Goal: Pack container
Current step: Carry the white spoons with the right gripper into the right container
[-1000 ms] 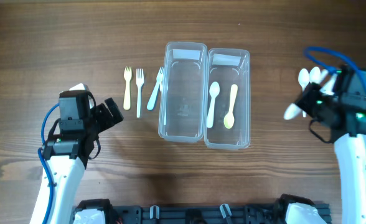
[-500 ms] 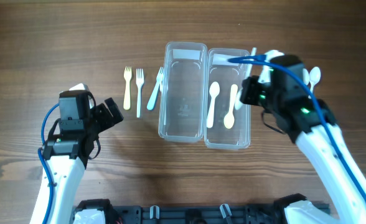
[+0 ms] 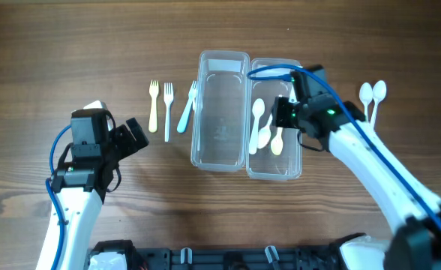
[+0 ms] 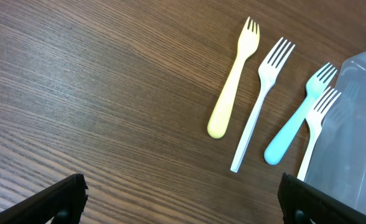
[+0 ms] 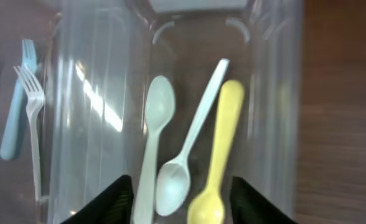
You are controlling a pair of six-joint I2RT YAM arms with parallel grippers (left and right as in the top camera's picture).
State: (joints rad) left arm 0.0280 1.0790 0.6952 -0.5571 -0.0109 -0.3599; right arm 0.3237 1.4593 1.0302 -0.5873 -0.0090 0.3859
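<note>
Over the right-hand clear plastic container [image 3: 273,175], the right claw [image 5: 182,196] hangs with fingers spread and nothing between them. Inside, a slim white plastic spoon [image 5: 192,140] lies slantwise between a pale green spoon [image 5: 155,143] and a yellow spoon [image 5: 223,143]. Two white spoons [image 3: 372,93] lie on the wooden surface [image 3: 70,45], not yet packed. They look light, stiff and slick, so a pinch across mid-handle seems safest. The left claw [image 4: 183,199] gapes empty near the plastic forks [image 4: 261,102].

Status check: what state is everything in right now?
Left clear plastic container: empty.
Right clear plastic container: holds three plastic spoons.
Left pincer: open, empty.
Right pincer: open, above right container.
Four plastic forks: loose on wooden table.
Two white plastic spoons: loose on table.
</note>
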